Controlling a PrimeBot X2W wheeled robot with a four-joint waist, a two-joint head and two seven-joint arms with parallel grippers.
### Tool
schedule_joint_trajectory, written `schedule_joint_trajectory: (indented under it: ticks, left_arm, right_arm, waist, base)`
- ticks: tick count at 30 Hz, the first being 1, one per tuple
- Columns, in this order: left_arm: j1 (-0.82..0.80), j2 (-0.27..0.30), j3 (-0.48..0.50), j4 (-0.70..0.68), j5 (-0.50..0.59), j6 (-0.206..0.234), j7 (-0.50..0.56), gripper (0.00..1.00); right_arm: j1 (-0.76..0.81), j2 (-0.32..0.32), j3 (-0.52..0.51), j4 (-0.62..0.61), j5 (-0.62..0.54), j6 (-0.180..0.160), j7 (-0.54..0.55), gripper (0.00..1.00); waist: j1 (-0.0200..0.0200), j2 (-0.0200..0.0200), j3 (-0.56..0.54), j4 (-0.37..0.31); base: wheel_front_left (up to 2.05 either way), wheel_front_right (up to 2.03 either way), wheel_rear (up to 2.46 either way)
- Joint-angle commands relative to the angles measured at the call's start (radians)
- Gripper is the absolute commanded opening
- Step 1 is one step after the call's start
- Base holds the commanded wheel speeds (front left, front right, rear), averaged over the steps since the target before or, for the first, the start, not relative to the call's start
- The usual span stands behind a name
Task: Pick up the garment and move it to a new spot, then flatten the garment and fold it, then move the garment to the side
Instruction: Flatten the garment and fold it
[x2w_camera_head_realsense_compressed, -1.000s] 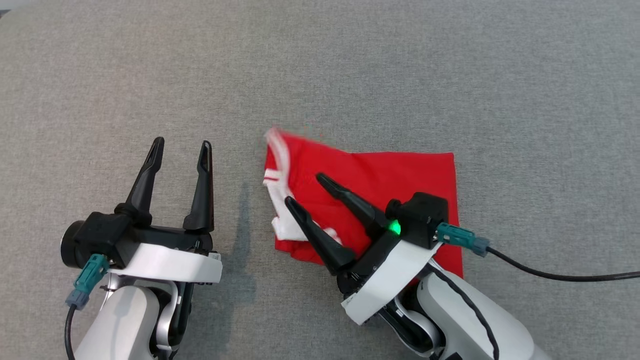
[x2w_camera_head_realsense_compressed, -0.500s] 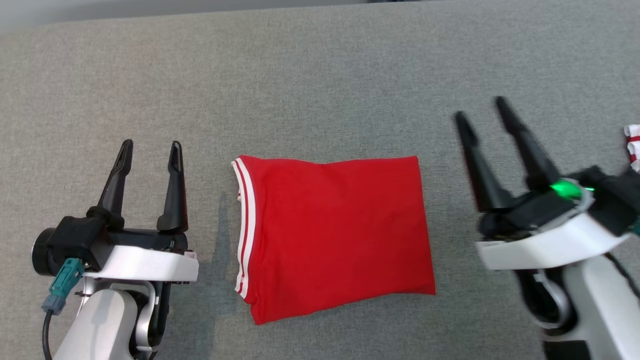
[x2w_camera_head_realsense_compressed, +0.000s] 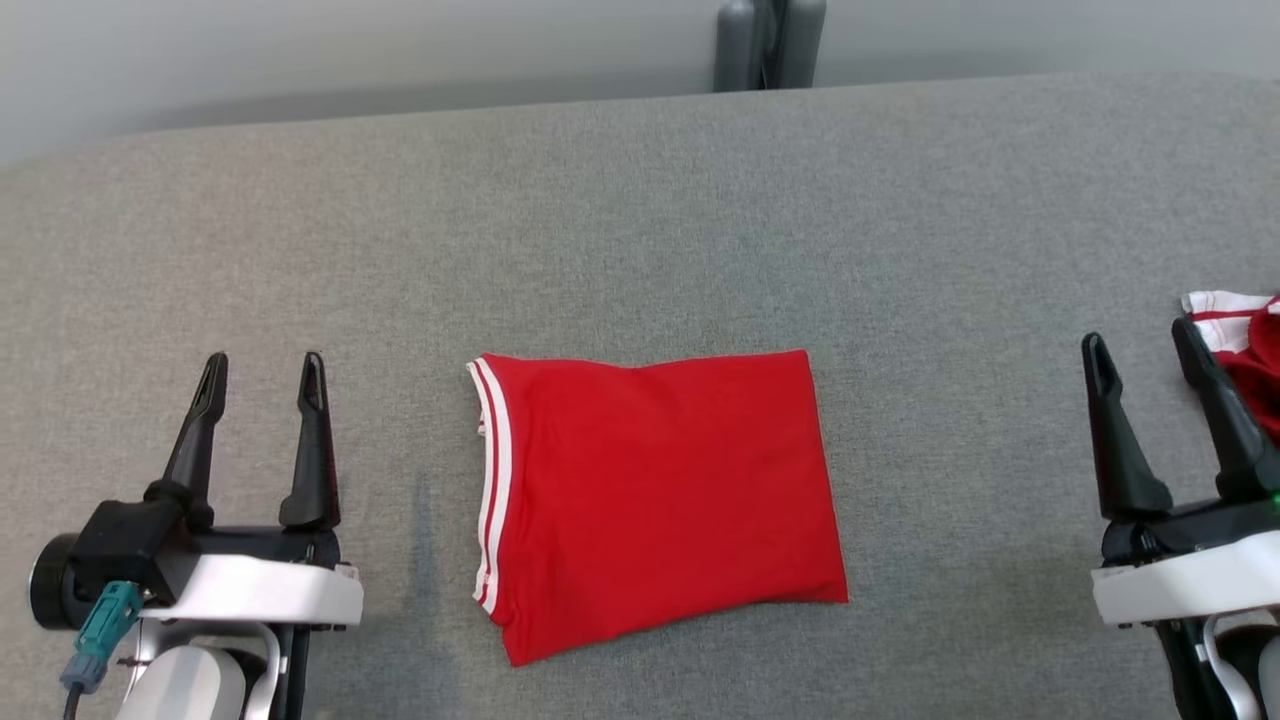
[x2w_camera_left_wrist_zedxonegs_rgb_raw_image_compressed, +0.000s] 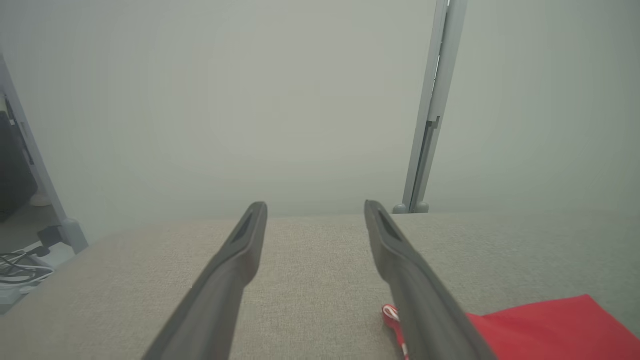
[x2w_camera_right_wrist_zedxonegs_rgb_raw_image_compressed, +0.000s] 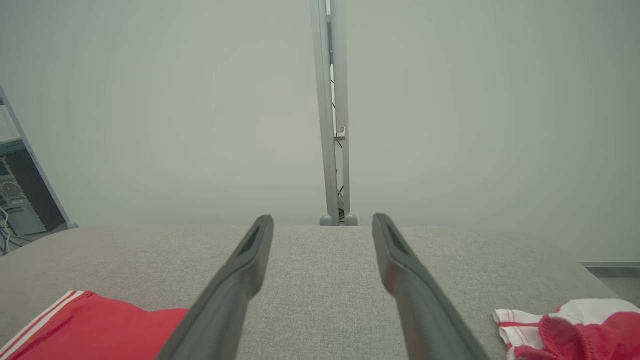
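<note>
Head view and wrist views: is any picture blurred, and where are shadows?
Head view: sharp, soft even light, faint shadow beside the left tool. Left wrist view: hazy wall, the post leans, likely lens distortion. Right wrist view: same haze, no glare.

You've got a matched pair: left gripper & right gripper, each w/ two long, tapered matte-black fingers, slotted near the tips. Behind them sits a black wrist block, then a white band over a pale forearm. Left wrist carries a teal connector w/ a black cable.
</note>
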Motion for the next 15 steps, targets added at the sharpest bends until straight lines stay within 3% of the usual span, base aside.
schedule_joint_trajectory:
  ticks: [1,15]
  left_arm:
    - [0.015,0.007,0.004,-0.004,-0.005,0.004,0.0,1.0]
    - [0.134,0.068,-0.014,-0.031,0.001,-0.007,0.038,1.0]
  right_arm:
    - [0.016,0.001,-0.007,-0.005,-0.007,0.0,0.009,1.0]
    - [0.145,0.016,-0.035,0.006,-0.022,0.0,0.065,1.0]
  waist:
    - [0.0,0.0,-0.022,0.003]
    - [0.0,0.0,-0.158,0.024]
  base:
    - [0.0,0.0,0.0]
    - [0.0,0.0,0.0]
